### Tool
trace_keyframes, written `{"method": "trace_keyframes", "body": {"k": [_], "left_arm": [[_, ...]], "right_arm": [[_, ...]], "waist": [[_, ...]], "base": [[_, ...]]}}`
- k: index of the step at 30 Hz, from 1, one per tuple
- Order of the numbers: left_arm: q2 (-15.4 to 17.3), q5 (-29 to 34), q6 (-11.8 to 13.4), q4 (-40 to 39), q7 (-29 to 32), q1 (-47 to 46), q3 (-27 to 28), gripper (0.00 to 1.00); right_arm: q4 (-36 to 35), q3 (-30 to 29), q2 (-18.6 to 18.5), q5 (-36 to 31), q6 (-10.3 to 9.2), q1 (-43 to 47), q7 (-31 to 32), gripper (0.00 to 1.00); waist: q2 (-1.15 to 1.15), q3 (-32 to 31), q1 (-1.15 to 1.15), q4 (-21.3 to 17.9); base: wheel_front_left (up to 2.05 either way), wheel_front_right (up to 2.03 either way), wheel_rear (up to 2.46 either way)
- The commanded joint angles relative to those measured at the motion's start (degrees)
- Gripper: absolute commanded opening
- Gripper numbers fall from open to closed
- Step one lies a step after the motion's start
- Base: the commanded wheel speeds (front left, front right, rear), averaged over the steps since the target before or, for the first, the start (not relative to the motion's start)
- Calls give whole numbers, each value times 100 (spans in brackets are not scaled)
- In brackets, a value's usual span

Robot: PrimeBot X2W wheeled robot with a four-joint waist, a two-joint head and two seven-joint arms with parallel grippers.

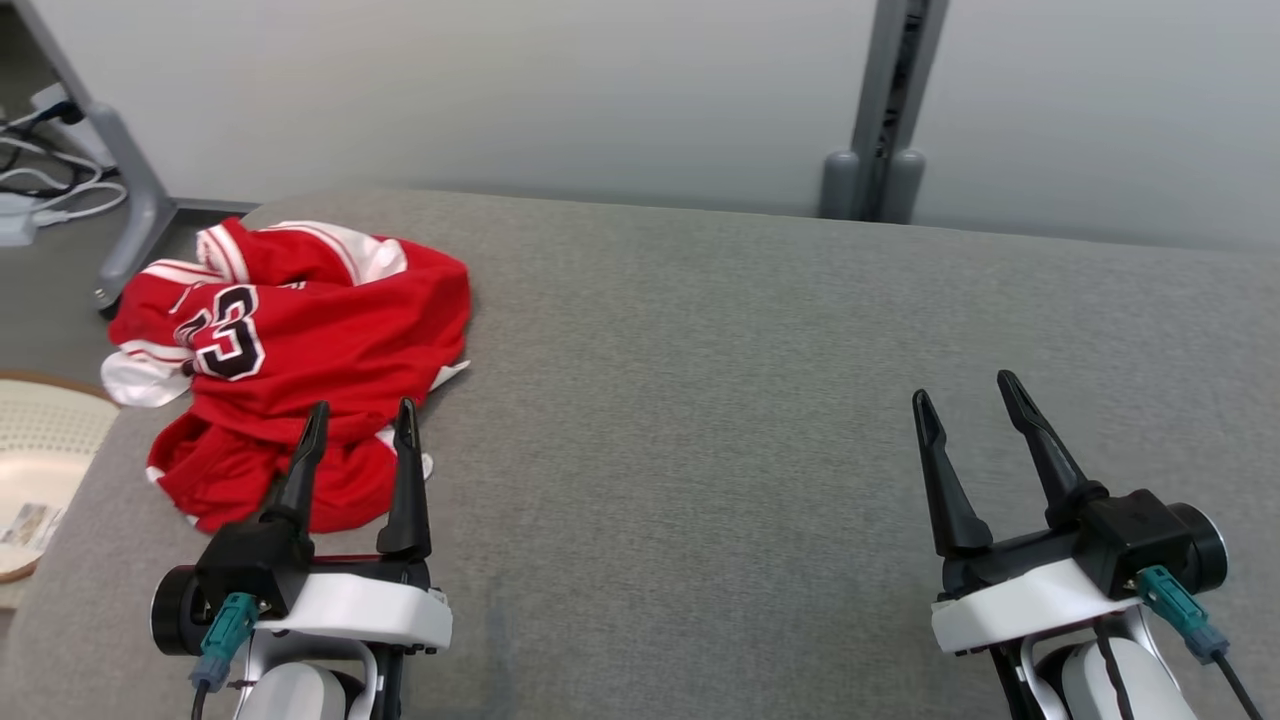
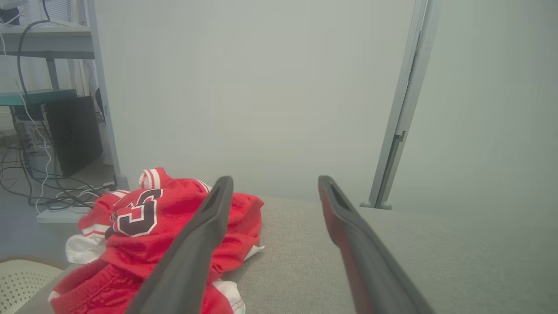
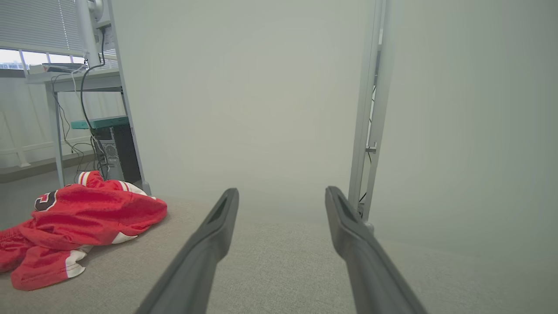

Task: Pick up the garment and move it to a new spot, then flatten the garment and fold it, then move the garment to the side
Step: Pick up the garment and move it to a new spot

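Step 1 of 3 is only at its starting line. The crumpled red jersey with white trim and a dark number 3 (image 1: 300, 350) lies in a heap at the far-left end of the grey fabric-covered surface (image 1: 720, 420), a white edge right at the left rim. Off that rim sits a cream perforated basket (image 1: 45, 440).

The left gripper (image 1: 362, 407) has its 2 long dark fingers spread wide apart with nothing between them. It sits at the near side of the heap, tips pointing across the red cloth. Whether the tips touch the fabric I cannot tell. In the left wrist view they look raised above it, with the heap mostly to the left of the gap.

The right gripper (image 1: 962, 388) is also spread wide and empty, over bare grey surface well apart from the jersey.

So the pick-up is not yet made, and flattening, folding and the move aside all lie ahead. My call is that the left arm is the one placed to take it. The next move asks it to shift a touch left and forward, drop into the heap and pinch a thick bunch of fabric, not a single layer. Then the jersey needs lifting clear and carrying toward the open middle. A thin grab near that rim could drag the cloth off the edge.
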Motion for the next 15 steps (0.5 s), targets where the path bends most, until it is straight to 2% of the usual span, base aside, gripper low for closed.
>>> {"method": "trace_keyframes", "body": {"k": [1, 15], "left_arm": [[23, -45, 49, -25, -22, -92, 21, 100], [22, -2, 102, 17, -22, 1, 65, 100]], "right_arm": [[7, -5, -45, -18, 11, 61, -37, 100], [82, 24, -45, 56, 11, 95, -36, 100]], "waist": [[0, 18, 0, 217], [0, -45, 0, 857]], "base": [[0, 0, 0], [0, 0, 0]]}}
